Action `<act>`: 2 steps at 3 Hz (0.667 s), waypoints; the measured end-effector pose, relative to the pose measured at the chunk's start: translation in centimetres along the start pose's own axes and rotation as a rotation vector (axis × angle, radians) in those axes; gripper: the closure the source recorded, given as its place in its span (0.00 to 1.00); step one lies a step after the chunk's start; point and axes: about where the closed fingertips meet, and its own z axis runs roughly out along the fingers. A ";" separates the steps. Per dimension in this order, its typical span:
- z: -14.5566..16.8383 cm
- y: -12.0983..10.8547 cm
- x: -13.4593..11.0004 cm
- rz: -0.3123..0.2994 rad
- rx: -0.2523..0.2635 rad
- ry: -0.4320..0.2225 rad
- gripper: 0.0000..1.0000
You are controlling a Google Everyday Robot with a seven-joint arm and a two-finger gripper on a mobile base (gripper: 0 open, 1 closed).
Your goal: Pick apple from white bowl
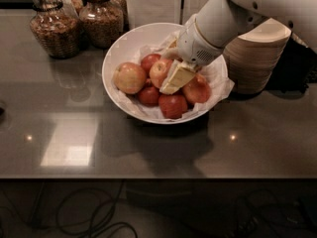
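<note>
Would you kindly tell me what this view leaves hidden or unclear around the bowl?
- The gripper, low in the white bowl beside the apple: camera view, its own casing hides whether it grips anything.
- The apple's right side: covered by the gripper.
- The white bowl's far right rim: behind the arm.
- The glass jars: lids cut by the top edge.

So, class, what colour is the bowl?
White: the bowl, camera view; the gripper is down inside it.
</note>
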 end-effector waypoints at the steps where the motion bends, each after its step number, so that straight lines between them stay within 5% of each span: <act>1: 0.0 0.0 0.0 0.000 0.000 0.000 0.73; 2: 0.0 0.0 0.0 0.000 0.000 0.000 0.96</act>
